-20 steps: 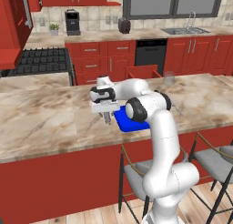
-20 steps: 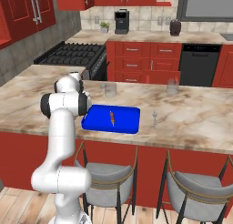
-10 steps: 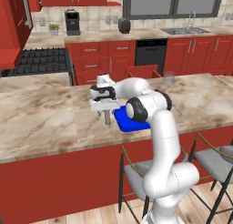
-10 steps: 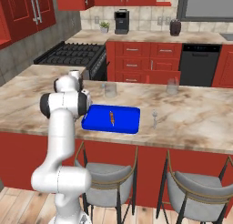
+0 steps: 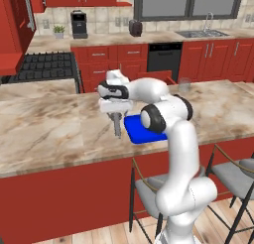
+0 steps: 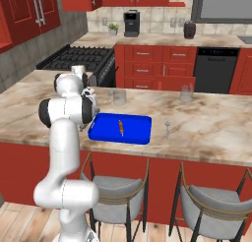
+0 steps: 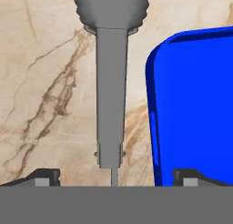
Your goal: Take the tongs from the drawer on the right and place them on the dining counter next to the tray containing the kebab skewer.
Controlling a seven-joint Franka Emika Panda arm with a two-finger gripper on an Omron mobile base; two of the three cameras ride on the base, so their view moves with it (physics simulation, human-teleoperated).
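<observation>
In the left base view, the dining counter (image 5: 54,134) runs across the frame, and the gripper (image 5: 116,112) hangs over it with the tongs (image 5: 117,124) pointing down below it. Just right of the tongs lies the blue tray (image 5: 144,130), partly behind the white arm.

In the hand view, the tongs (image 7: 111,104) lie lengthwise on the marbled dining counter (image 7: 45,82), between the two finger tips (image 7: 43,177), which stand wide apart and clear of the metal; the pincer is open and holds nothing. The tray (image 7: 195,104) sits just beside the tongs, to their right, a narrow strip of stone between them.

In the right base view, the tray (image 6: 135,133) carries the kebab skewer (image 6: 120,127) near its middle. Farther right a small silver utensil (image 6: 167,129) rests on the counter, and two clear cups (image 6: 119,97) stand behind the tray.
</observation>
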